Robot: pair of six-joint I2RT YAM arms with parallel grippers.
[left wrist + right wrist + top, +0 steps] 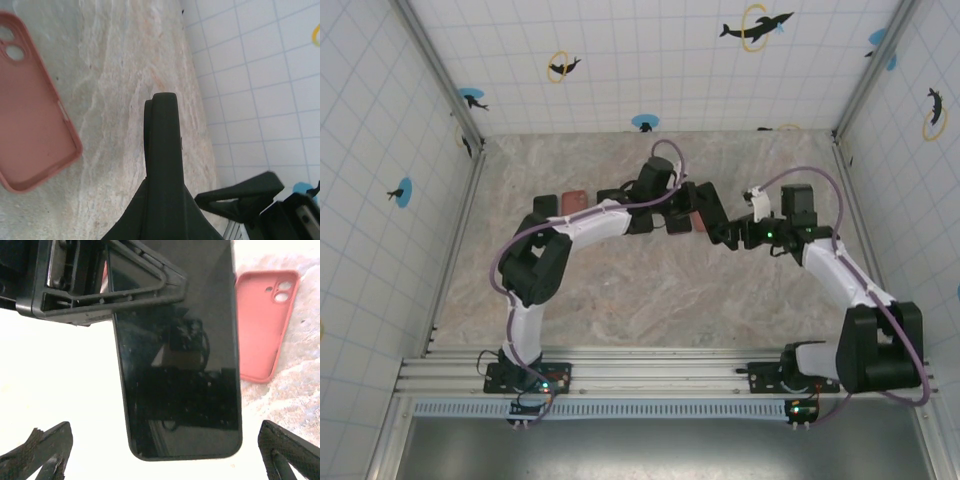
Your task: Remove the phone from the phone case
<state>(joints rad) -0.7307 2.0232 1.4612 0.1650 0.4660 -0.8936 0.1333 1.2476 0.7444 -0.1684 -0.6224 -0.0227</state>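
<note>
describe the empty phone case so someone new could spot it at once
Start at the marble table, back half, right of centre. The case lies flat there, hollow side up: a pink shell with camera cutouts, empty, unlike the black phone held off the table.

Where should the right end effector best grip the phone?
Grip the phone across its long edges at the bare lower half, approaching from the free short end: the left end effector clamps its top, and the open right end effector straddles it.
</note>
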